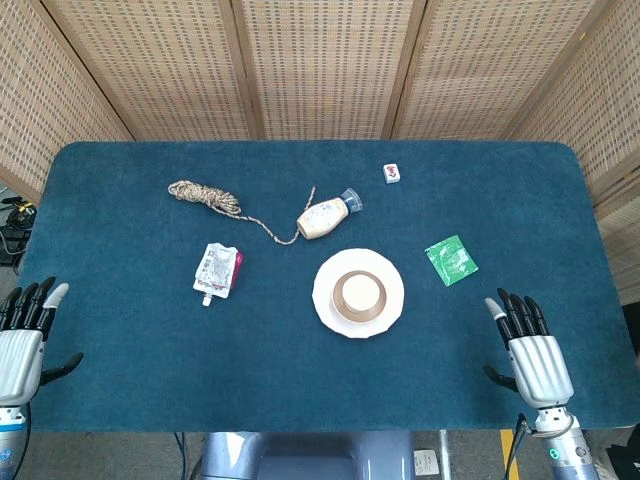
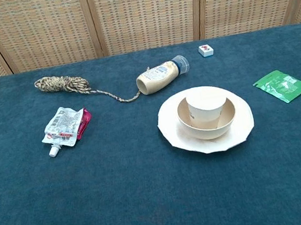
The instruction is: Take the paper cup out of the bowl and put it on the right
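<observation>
A white paper cup [image 1: 359, 291] [image 2: 207, 106] stands upright inside a tan bowl [image 1: 341, 307] [image 2: 206, 127], which sits on a pale plate [image 1: 327, 308] [image 2: 171, 126] at the table's middle. My left hand [image 1: 22, 340] rests at the near left edge, fingers apart, holding nothing. At the near right edge my right hand [image 1: 530, 350] lies with fingers extended and empty, well to the right of the bowl. Neither hand shows in the chest view.
A coiled rope [image 1: 205, 196] [image 2: 61, 83] and a lying sauce bottle [image 1: 325, 216] [image 2: 159, 76] lie behind the bowl. A drink pouch [image 1: 217, 271] [image 2: 65, 127] is at left, a green packet [image 1: 451, 260] [image 2: 281, 85] at right, a small white tile [image 1: 392, 173] [image 2: 205, 50] far back.
</observation>
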